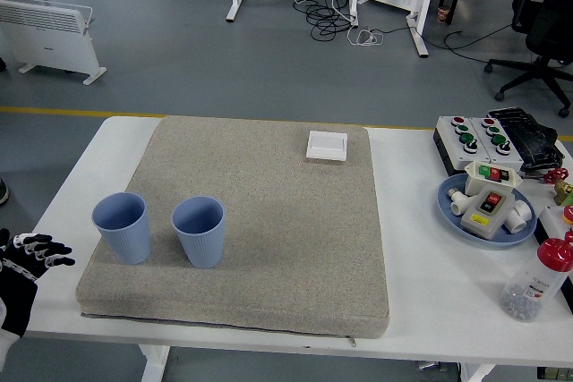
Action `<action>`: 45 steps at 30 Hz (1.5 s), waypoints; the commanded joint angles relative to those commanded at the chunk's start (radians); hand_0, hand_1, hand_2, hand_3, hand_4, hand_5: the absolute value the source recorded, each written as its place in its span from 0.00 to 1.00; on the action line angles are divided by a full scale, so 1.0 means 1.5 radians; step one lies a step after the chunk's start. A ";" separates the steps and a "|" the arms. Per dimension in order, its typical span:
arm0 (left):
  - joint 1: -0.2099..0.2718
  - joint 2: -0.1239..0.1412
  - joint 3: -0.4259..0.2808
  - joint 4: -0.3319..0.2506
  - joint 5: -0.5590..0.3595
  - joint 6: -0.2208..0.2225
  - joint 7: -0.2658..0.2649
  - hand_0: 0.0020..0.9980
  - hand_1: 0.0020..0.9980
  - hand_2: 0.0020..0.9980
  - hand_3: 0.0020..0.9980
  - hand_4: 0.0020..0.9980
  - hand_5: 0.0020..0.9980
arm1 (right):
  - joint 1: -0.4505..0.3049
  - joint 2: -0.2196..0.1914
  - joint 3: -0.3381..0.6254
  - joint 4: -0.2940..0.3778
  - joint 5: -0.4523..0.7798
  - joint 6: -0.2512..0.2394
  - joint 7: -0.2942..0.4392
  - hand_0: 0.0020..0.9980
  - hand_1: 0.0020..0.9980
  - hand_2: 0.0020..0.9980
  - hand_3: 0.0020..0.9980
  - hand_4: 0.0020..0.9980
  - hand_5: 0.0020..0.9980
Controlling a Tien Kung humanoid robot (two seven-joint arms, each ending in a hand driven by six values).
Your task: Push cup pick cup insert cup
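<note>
1. The left hand [25, 261] is hovering at the table's near-left edge, its fingers [49, 250] loosely spread and gripping nothing; the right hand is not appearing in the head view.
2. Two blue ribbed cups are standing upright on the grey mat [269, 176]. The nearer cup [122, 226] is sitting just beyond the fingertips, to the hand's right; the farther cup [199, 231] is standing beside it, further right, a small gap separating the two.
3. Judged step: the push is not yet begun, since the hand is touching neither cup.
4. To push well, the hand should be meeting the nearer cup low on its wall, because contact near the rim is likely to tip a tall, light cup on soft matting.
5. The push should be running slowly and straight, keeping the cup upright for the later pick and insertion.
6. A white switch plate [327, 146] is lying far across the mat, well clear of the hand's path.
</note>
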 joint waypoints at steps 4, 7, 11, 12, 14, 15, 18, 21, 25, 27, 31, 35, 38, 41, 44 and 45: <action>-0.014 0.000 0.020 0.013 0.048 0.001 0.004 0.45 0.48 0.47 0.45 0.55 1.00 | 0.001 0.001 0.001 0.000 -0.001 0.000 0.000 0.74 0.69 0.73 0.61 0.16 0.48; -0.028 -0.005 0.032 0.028 0.069 0.001 0.010 0.48 0.48 0.47 0.45 0.55 1.00 | 0.001 0.002 0.002 0.000 -0.002 0.000 0.001 0.74 0.69 0.73 0.61 0.16 0.48; -0.047 -0.007 0.049 0.044 0.091 -0.001 0.030 0.52 0.49 0.47 0.46 0.55 1.00 | -0.002 0.003 0.001 0.000 0.001 0.001 0.002 0.73 0.68 0.73 0.61 0.16 0.48; -0.051 -0.007 0.052 0.048 0.092 -0.001 0.033 0.52 0.49 0.47 0.46 0.55 1.00 | -0.003 0.003 0.001 0.000 0.001 0.001 0.002 0.73 0.68 0.73 0.61 0.16 0.48; -0.057 -0.005 0.058 0.058 0.091 -0.001 0.040 0.52 0.49 0.47 0.46 0.55 1.00 | -0.006 0.003 0.001 0.000 0.001 0.001 0.002 0.73 0.68 0.73 0.61 0.16 0.48; -0.058 -0.004 0.060 0.061 0.092 -0.001 0.043 0.52 0.49 0.47 0.46 0.55 1.00 | -0.009 0.004 0.000 0.000 0.001 0.001 0.002 0.73 0.68 0.73 0.61 0.16 0.48; -0.060 -0.004 0.067 0.068 0.090 -0.002 0.050 0.56 0.50 0.48 0.46 0.55 1.00 | -0.015 0.004 0.001 0.000 0.001 0.001 0.002 0.74 0.68 0.72 0.60 0.16 0.48; -0.062 -0.004 0.072 0.074 0.095 -0.002 0.053 0.56 0.50 0.48 0.46 0.55 1.00 | -0.021 0.005 0.001 0.000 0.000 0.001 0.002 0.74 0.68 0.72 0.60 0.16 0.48; -0.073 -0.005 0.078 0.082 0.099 0.000 0.054 0.57 0.50 0.48 0.46 0.55 1.00 | -0.025 0.006 0.002 0.000 -0.002 0.001 0.002 0.73 0.68 0.72 0.60 0.16 0.48; -0.082 -0.005 0.082 0.086 0.100 0.002 0.055 0.57 0.50 0.48 0.46 0.55 1.00 | -0.026 0.006 0.002 0.000 -0.002 0.002 0.002 0.73 0.68 0.72 0.60 0.16 0.48; -0.103 -0.007 0.087 0.102 0.113 0.005 0.064 0.57 0.50 0.48 0.46 0.55 1.00 | -0.027 0.006 0.002 0.000 -0.002 0.002 0.002 0.73 0.68 0.72 0.60 0.16 0.48; -0.119 -0.004 0.091 0.114 0.127 0.007 0.072 0.58 0.50 0.48 0.46 0.55 1.00 | -0.028 0.007 0.001 0.000 0.001 0.002 0.002 0.73 0.68 0.72 0.60 0.16 0.48; -0.131 0.000 0.098 0.121 0.138 0.007 0.077 0.58 0.50 0.48 0.46 0.55 1.00 | -0.028 0.007 0.001 0.000 0.002 0.002 0.003 0.73 0.68 0.72 0.60 0.16 0.48; -0.142 0.000 0.103 0.129 0.151 0.007 0.081 0.58 0.50 0.48 0.46 0.55 1.00 | -0.028 0.007 0.002 0.000 0.000 0.001 0.003 0.73 0.68 0.72 0.60 0.16 0.48; -0.150 0.000 0.107 0.136 0.162 0.007 0.085 0.58 0.50 0.48 0.46 0.55 1.00 | -0.028 0.007 0.003 0.000 0.000 0.001 0.003 0.73 0.68 0.72 0.60 0.16 0.48; -0.154 0.000 0.109 0.140 0.167 0.008 0.086 0.58 0.50 0.48 0.46 0.55 1.00 | -0.028 0.007 0.003 0.000 0.000 0.000 0.003 0.73 0.68 0.72 0.60 0.16 0.48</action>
